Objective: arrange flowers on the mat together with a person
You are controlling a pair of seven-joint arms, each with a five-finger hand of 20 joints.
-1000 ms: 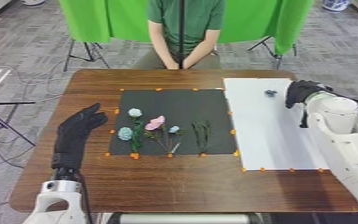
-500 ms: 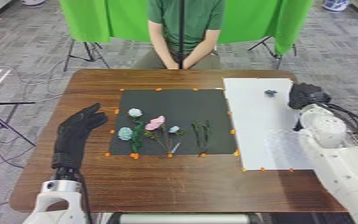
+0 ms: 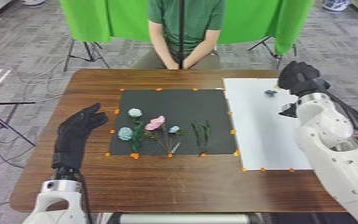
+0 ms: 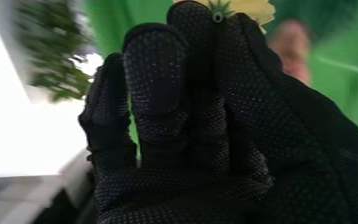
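And there it was, the right hand [image 3: 300, 77] in its black fabric glove, up by the far right corner of the smooth white rectangular mat [image 3: 269, 135]. The right wrist view gave the close look: fingers and thumb drawn together in ribbed, dotted knit, their tips clamped on a yellow flower [image 4: 254, 8] with soft, wavy-edged petals and a spiky green base, round and hollow at its end.

Over on the other side, the left hand [image 3: 80, 125], gloved in the same black fabric, was out beside the dark mat, fingers straight and close together, holding nothing.

Now to the dark grey, matte rectangular mat [image 3: 171, 97], edged with orange tabs on the brown wood-grained surface [image 3: 184, 187]. A round, ruffled pale blue flower [image 3: 126, 133] lay toward its left, a smaller whitish-blue bloom [image 3: 135, 112] just farther up, leafy green stems running down from there. Next along came a broad-petalled pink flower [image 3: 155, 123] on a thin stem, then a little pale blue flower [image 3: 174, 129], and to the right of them two slim, dark green stems [image 3: 202, 136], side by side. Over on the white mat sat a small, lumpy grey-blue thing [image 3: 270, 93], too small to make out.
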